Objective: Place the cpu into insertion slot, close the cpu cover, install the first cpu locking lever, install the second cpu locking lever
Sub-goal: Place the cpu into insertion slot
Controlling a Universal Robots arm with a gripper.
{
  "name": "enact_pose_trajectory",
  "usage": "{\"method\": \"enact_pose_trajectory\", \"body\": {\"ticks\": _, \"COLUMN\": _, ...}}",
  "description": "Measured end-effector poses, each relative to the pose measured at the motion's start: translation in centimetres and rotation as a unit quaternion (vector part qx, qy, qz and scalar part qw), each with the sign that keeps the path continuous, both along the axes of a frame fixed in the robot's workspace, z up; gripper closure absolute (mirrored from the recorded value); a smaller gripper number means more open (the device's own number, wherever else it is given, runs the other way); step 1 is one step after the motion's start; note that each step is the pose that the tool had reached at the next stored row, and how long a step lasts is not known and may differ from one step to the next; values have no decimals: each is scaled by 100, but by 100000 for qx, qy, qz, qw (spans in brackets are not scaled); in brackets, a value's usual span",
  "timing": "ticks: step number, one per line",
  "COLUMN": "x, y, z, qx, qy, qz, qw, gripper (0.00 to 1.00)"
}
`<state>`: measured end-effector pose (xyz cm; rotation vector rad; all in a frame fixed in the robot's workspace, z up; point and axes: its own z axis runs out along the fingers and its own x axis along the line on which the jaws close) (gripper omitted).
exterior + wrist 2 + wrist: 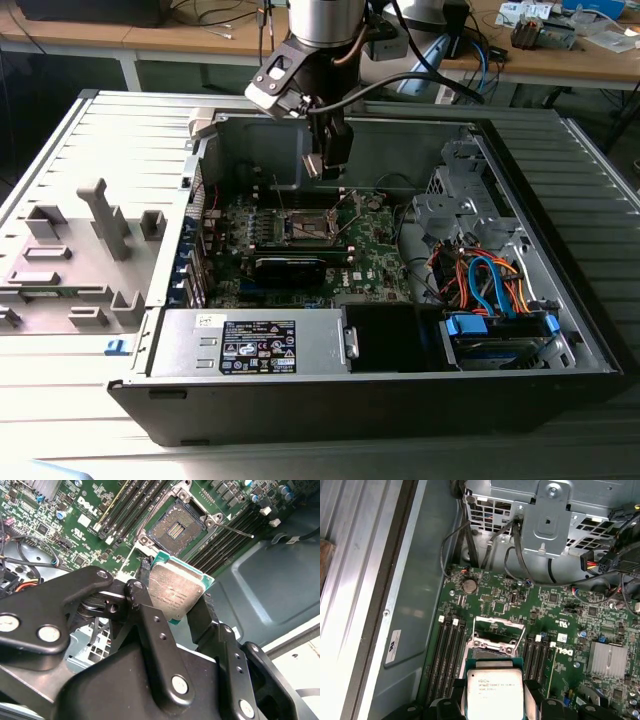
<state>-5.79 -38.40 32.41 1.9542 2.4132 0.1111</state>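
- Fingers (146,615): two black fingers closed part-way onto opposite edges of the cpu; nothing else is held.
- Gripper (175,594): carried low inside the open computer case (350,405), over the green circuit board (378,258).
- Cpu (176,591): flat square chip, pale silvery face towards the cameras, green edge showing at its corner. It is clamped between the fingers in both wrist views, in the air and apart from the board. Judged not yet seated.
- Insertion slot (175,527): square socket with a silver rim, its dark centre bare and unoccupied. It lies just beyond the cpu's leading edge in the second wrist view. Memory slots (125,510) flank it.
- Cpu cover (500,622): silver frame with a cut-out middle. It appears raised off the socket; its exact angle cannot be told. Judged not closed.
- Locking lever (236,529): a thin metal rod standing out to one side of the socket, seemingly unlatched. The second lever is not made out with certainty.
- Progress, as judged: the cpu is picked up and brought near the slot. Seating, closing the cover and both levers remain outstanding.
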Motion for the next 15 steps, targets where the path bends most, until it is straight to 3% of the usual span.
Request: {"method": "enact_pose_trajectory", "body": {"ticks": 15, "x": 0, "y": 0, "z": -2, "qx": -2, "qy": 0, "qz": -1004, "qw": 99995, "gripper": 45}}
